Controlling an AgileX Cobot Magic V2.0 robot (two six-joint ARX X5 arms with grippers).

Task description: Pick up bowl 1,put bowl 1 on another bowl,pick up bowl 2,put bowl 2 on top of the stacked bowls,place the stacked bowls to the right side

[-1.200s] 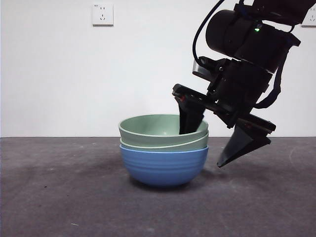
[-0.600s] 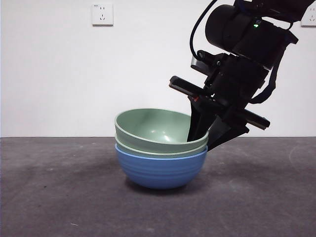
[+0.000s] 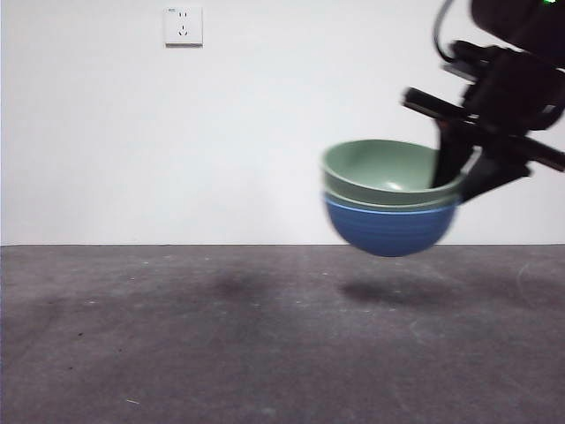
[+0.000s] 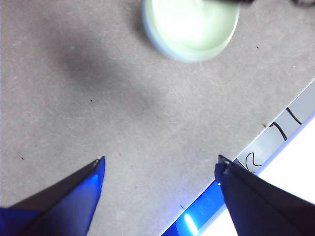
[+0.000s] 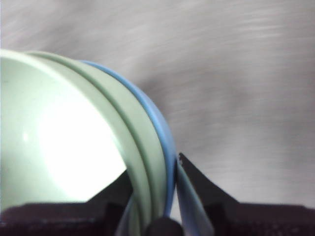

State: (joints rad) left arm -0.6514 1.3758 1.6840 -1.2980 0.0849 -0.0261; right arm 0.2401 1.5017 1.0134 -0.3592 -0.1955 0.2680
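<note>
Three nested bowls, two pale green inside ribbed blue (image 3: 391,201), hang airborne, right gripper (image 3: 459,181) clamped on their rim; left gripper (image 4: 160,169) gapes apart.

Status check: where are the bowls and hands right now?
Right hand clamped on stacked bowls rim, airborne, clear of table. Left hand open, empty. Nothing in the way.

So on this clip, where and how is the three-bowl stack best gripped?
At the rim wall, from above on its right side: one jaw inside the top green bowl, one outside the blue bowl. The nested rims form one thin edge, and the right gripper already pinches the stacked bowls there.
</note>
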